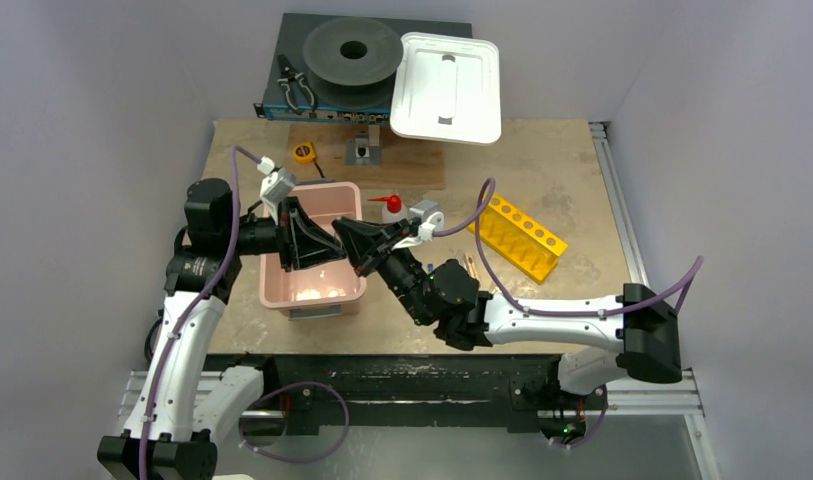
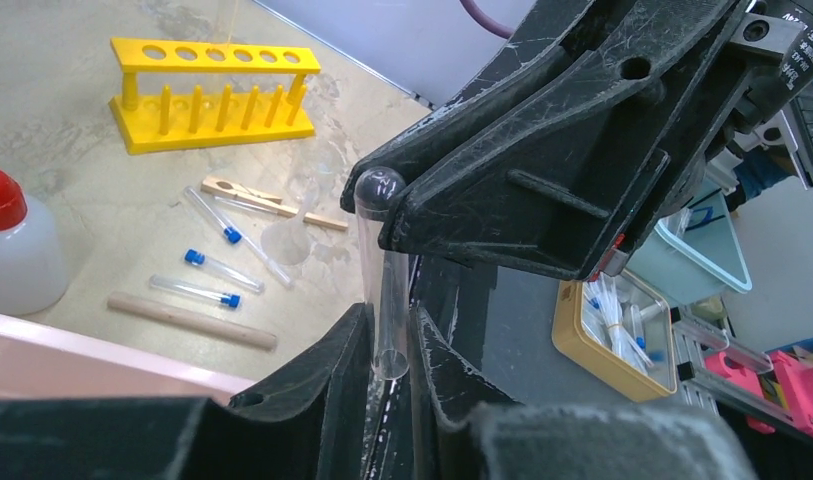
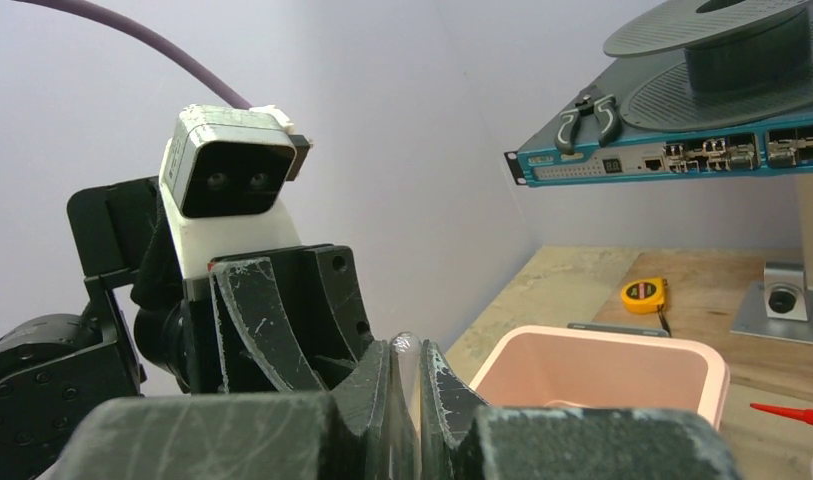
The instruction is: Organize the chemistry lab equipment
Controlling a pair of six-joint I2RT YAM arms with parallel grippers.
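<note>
Here both grippers meet over the bin, each clamped on one clear tube. The left gripper pinches its open end and the right gripper its rounded end. The bottle, capped tubes, sticks and rack lie right of the bin.

Bin sat centre-left on desk, squeeze bottle just R of it, holed rack further R. Tubes & sticks lay btwn bottle and rack, nearer arms. Tape measure behind bin.
</note>
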